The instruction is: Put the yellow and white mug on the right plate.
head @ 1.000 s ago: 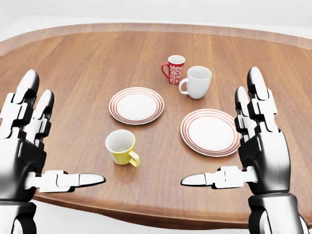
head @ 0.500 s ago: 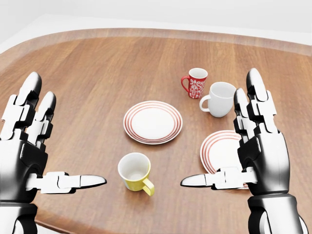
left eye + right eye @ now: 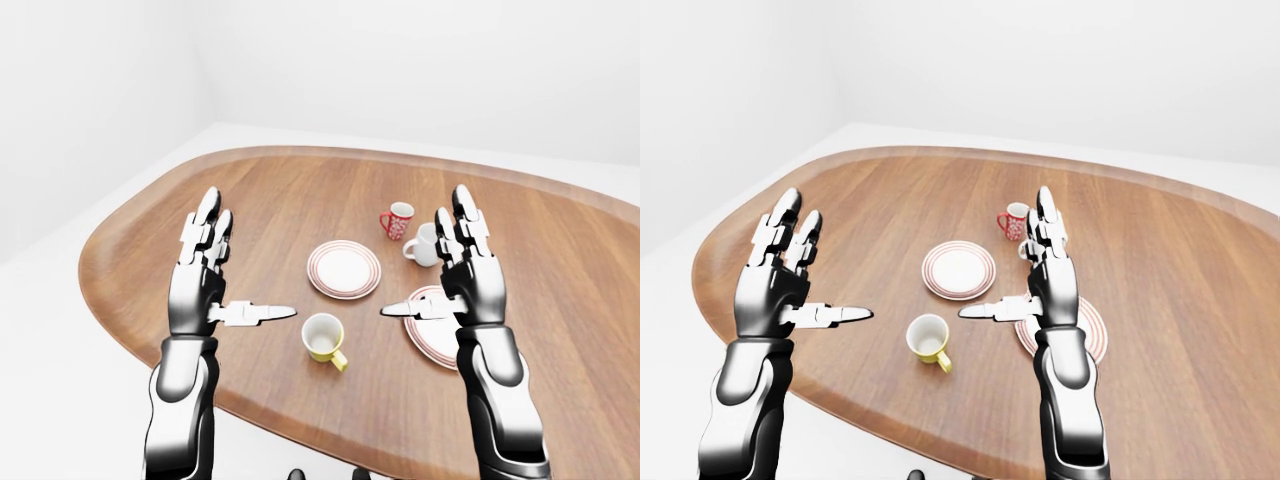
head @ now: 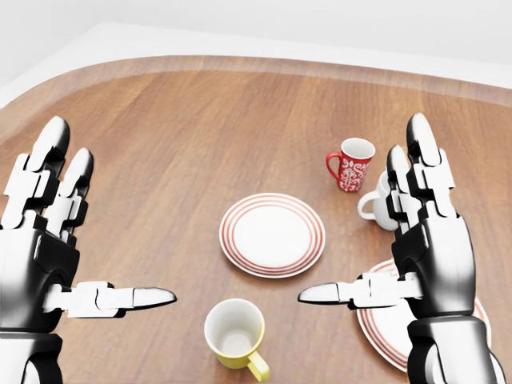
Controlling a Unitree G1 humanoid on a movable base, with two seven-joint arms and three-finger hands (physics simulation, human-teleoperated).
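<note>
The yellow mug with a white inside (image 4: 234,334) stands upright on the wooden table (image 4: 160,144), at the bottom middle of the head view, handle toward the lower right. The right plate (image 4: 382,326), white with red rings, lies to its right, mostly hidden behind my right hand. My left hand (image 4: 100,236) is open and empty, raised at the left of the mug. My right hand (image 4: 376,240) is open and empty, raised over the right plate. The mug sits between the two thumbs and a little below them, touching neither.
A second red-ringed plate (image 4: 272,234) lies above the yellow mug. A red patterned mug (image 4: 350,165) and a white mug (image 4: 374,205) stand at the upper right, the white one partly behind my right fingers. The table's rounded edge (image 3: 130,330) curves near my left arm.
The whole picture has shifted: the camera moved, so the mugs and plates slid down and to the right in the head view. Both hands keep the same open pose.
</note>
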